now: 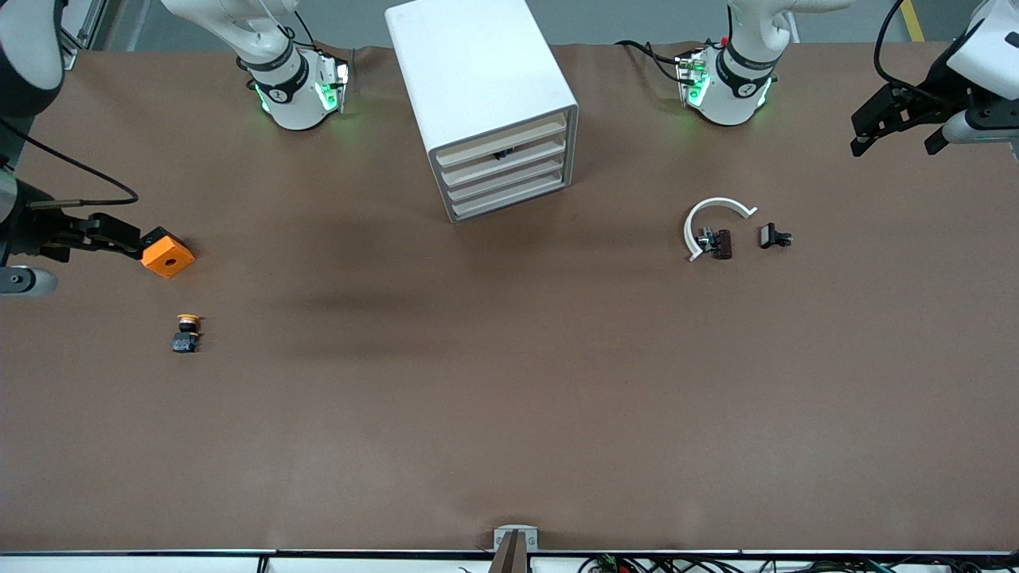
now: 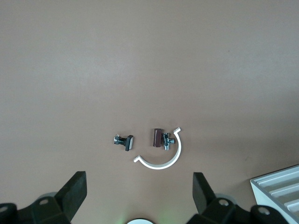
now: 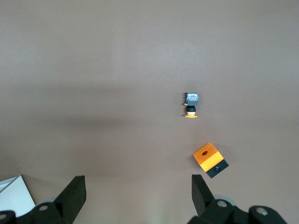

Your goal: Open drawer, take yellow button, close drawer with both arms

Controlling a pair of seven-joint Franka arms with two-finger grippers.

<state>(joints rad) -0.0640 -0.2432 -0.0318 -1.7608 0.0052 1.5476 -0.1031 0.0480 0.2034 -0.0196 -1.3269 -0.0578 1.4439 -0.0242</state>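
Observation:
The white cabinet (image 1: 486,87) stands at the table's middle, near the robots' bases. Its four cream-fronted drawers are all pushed in. The drawer (image 1: 503,157) with the small dark spot at its rim is second from the top. The button (image 1: 187,333), with an orange-yellow cap and black-blue body, lies on the table toward the right arm's end; it also shows in the right wrist view (image 3: 190,105). My right gripper (image 1: 131,239) (image 3: 138,186) is open and empty, up in the air over the table beside the orange cube (image 1: 167,252). My left gripper (image 1: 892,147) (image 2: 140,184) is open and empty, over the left arm's end of the table.
The orange cube (image 3: 210,159) with a black side lies farther from the front camera than the button. A small black clip, a dark brown cylinder with a metal fitting and a white curved band (image 1: 712,215) lie toward the left arm's end; they also show in the left wrist view (image 2: 161,138).

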